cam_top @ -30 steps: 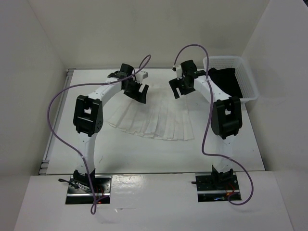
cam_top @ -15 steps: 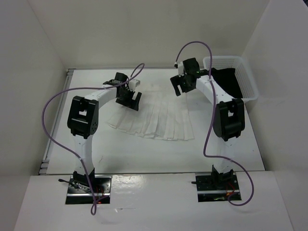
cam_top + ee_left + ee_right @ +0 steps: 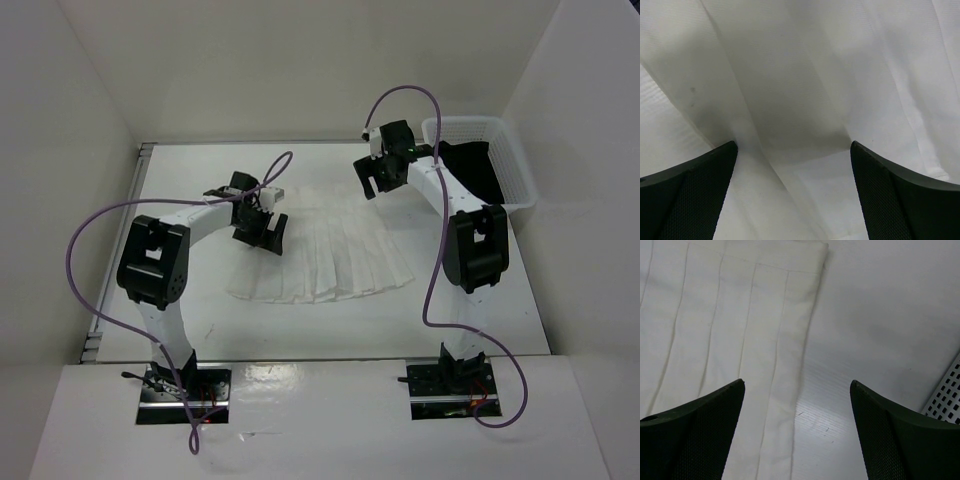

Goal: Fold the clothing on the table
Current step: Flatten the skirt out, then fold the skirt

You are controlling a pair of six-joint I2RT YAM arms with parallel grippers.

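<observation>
Top external: finds the clothing spread flat like a fan on the middle of the table; places the left gripper over its left edge and the right gripper by its far right corner; notes a basket holding a black garment at far right. Left wrist: looks down on pleats with jaws spread wide, gripping nothing. Right wrist: shows jaws wide and empty, straddling the cloth's edge and bare table.

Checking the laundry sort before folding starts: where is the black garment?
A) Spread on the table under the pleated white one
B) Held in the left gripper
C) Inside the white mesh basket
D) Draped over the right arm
C: the black garment sits inside the white mesh basket in the far right corner, and neither arm touches it.
</observation>
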